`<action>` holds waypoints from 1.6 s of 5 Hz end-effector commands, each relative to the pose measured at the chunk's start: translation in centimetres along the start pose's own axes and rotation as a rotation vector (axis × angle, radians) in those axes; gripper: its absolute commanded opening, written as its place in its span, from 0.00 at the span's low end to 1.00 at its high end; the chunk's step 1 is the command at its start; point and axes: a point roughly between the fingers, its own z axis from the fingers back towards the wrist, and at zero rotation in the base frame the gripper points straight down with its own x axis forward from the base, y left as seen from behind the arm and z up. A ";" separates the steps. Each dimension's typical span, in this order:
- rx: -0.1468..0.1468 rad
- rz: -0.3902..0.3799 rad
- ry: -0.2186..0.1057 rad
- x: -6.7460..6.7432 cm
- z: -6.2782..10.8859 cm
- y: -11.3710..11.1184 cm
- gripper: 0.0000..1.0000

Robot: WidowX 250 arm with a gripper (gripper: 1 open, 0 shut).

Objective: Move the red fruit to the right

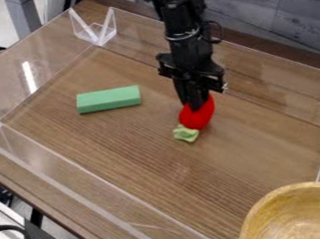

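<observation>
The red fruit (pixel 196 116) is a small bright red strawberry with a pale green leafy cap (pixel 188 134) pointing down toward the wooden floor of the clear tray. My black gripper (pixel 193 100) comes down from above and is shut on the strawberry's upper part. The fruit sits right of the tray's middle, with its cap at or just above the wood. The green block (pixel 108 99) lies flat to the left, well apart from the gripper.
Clear acrylic walls (pixel 41 67) ring the wooden floor. A clear triangular stand (pixel 95 30) sits at the back left. A round wooden bowl (pixel 295 218) fills the front right corner. Bare wood lies right of the fruit.
</observation>
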 end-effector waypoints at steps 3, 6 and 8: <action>0.021 0.103 -0.055 2.1 2.3 1.7 1.00; 0.031 0.219 -0.051 1.7 2.7 3.7 0.00; 0.037 0.273 -0.049 2.6 3.6 1.0 0.00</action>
